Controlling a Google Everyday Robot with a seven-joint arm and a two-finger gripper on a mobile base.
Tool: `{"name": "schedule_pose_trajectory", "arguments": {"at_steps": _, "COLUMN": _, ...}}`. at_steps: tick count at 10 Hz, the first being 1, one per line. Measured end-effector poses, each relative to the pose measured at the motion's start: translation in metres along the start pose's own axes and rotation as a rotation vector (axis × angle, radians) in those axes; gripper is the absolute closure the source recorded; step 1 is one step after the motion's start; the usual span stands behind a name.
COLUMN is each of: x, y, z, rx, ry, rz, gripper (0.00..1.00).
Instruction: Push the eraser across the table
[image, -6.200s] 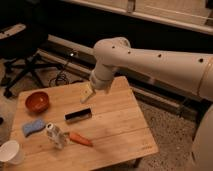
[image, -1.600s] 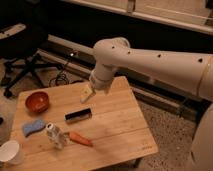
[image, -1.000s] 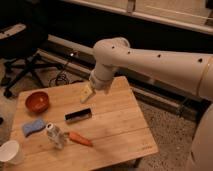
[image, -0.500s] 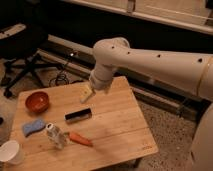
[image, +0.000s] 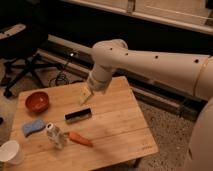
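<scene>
Camera view shows the robot's big white arm (image: 150, 60) reaching in from the right and bending down over the far edge of the surface (image: 120, 130), a low wooden plank top. On its left part sit a red-brown bowl (image: 37, 101), a white cup (image: 10, 151) at the near corner, a blue sponge (image: 33, 127), a small pale jar (image: 55, 135) and an orange carrot (image: 80, 139) just beside the jar. The eraser (image: 78, 115), a black oblong with a pale strip along its near side, lies flat near the middle, apart from the carrot in front of it and with bare wood to its right. The claw (image: 86, 94) hangs above and just behind the eraser, its pale fingers spread wide and holding nothing, not touching the block. The step in hand looks like the approach: no contact is made yet and the push is not begun. The next move probably calls for lowering the claw to the wood beside one side of the eraser, then sweeping it toward open wood, away from the carrot and jar.
</scene>
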Motion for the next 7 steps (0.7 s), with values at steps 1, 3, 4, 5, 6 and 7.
{"name": "schedule_pose_trajectory", "arguments": {"at_steps": 1, "x": 0.000, "y": 0.000, "z": 0.006, "rx": 0.003, "ry": 0.003, "rz": -0.039, "gripper": 0.20}}
{"name": "schedule_pose_trajectory", "arguments": {"at_steps": 3, "x": 0.006, "y": -0.003, "z": 0.021, "rx": 0.019, "ry": 0.030, "rz": -0.104, "gripper": 0.20}}
{"name": "schedule_pose_trajectory", "arguments": {"at_steps": 4, "x": 0.008, "y": -0.002, "z": 0.028, "rx": 0.027, "ry": 0.046, "rz": -0.125, "gripper": 0.22}}
{"name": "schedule_pose_trajectory", "arguments": {"at_steps": 5, "x": 0.011, "y": -0.001, "z": 0.038, "rx": 0.034, "ry": 0.071, "rz": -0.151, "gripper": 0.30}}
{"name": "schedule_pose_trajectory", "arguments": {"at_steps": 6, "x": 0.014, "y": 0.003, "z": 0.049, "rx": 0.038, "ry": 0.095, "rz": -0.178, "gripper": 0.42}}
{"name": "schedule_pose_trajectory", "arguments": {"at_steps": 7, "x": 0.016, "y": 0.007, "z": 0.059, "rx": 0.034, "ry": 0.113, "rz": -0.198, "gripper": 0.52}}
